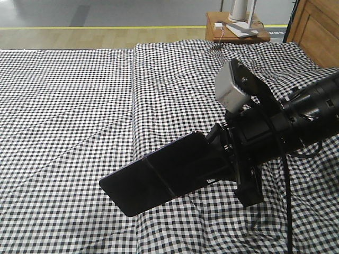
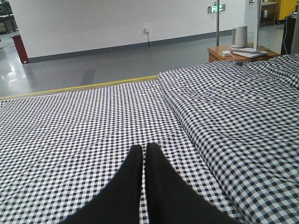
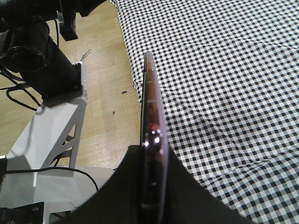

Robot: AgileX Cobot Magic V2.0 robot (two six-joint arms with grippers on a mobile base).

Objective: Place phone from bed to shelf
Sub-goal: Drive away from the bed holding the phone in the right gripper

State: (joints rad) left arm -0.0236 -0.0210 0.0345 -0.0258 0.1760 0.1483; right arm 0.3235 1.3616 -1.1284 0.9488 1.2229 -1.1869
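The right end effector (image 1: 214, 156) is clamped tight on 1 end of the phone (image 1: 153, 182) — the black slab juts out from it, tilted, held in the air above the bed (image 1: 69, 106) and its checked cloth. In the right wrist view the phone (image 3: 150, 107) shows edge-on between the 2 fingers. The left end effector (image 2: 144, 156) hangs over the bed, its 2 fingers pressed together with nothing between them. Past the bed's far edge stands a small brown table (image 1: 212, 22) — the wooden headboard (image 1: 318, 26) is beside it.
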